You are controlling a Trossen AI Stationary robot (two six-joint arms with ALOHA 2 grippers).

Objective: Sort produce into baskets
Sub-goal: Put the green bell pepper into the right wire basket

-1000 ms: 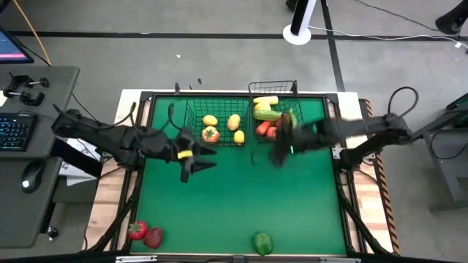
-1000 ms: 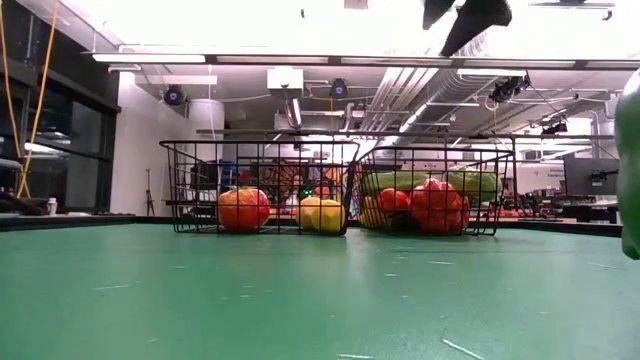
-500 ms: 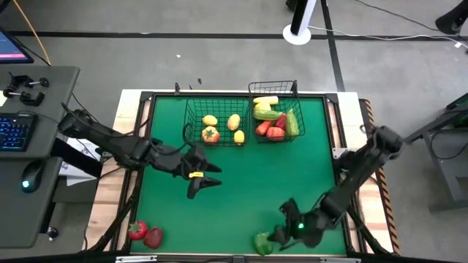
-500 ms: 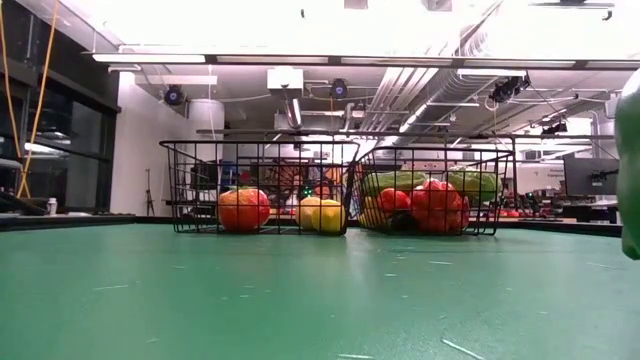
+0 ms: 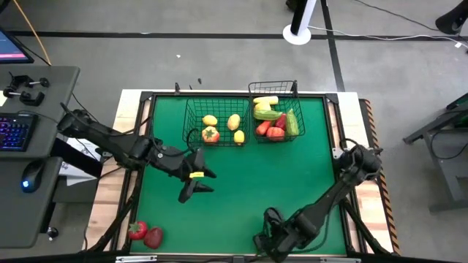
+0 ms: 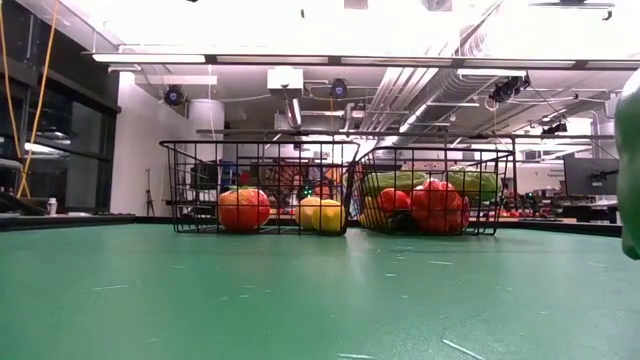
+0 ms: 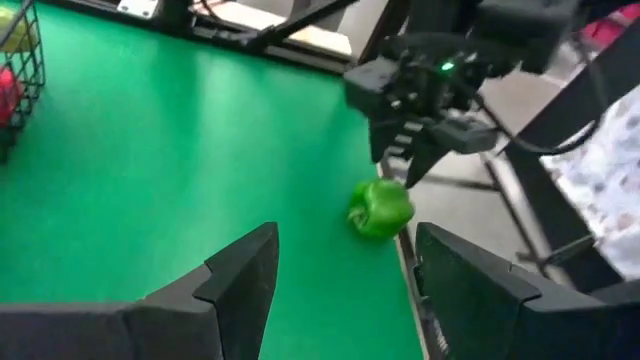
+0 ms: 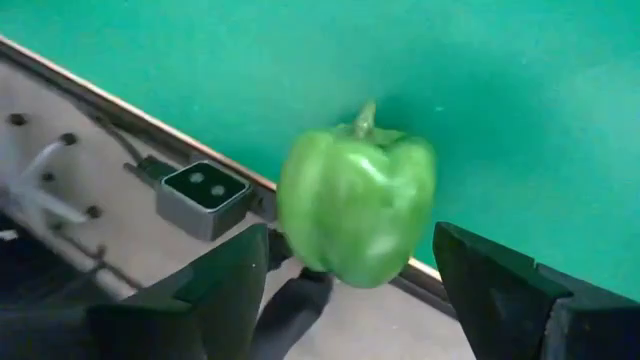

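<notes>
Glossy, lobed green pepper (image 8: 356, 214) sits at the mat's near edge — right gripper (image 7: 412, 165) spread wide above it; left gripper (image 5: 196, 184) open, empty.

Your high view hides the green pepper (image 8: 356, 208) under the right claw (image 5: 265, 243); your low view crops it at the frame edge, and basket contents (image 6: 432, 206) overlap there.
</notes>
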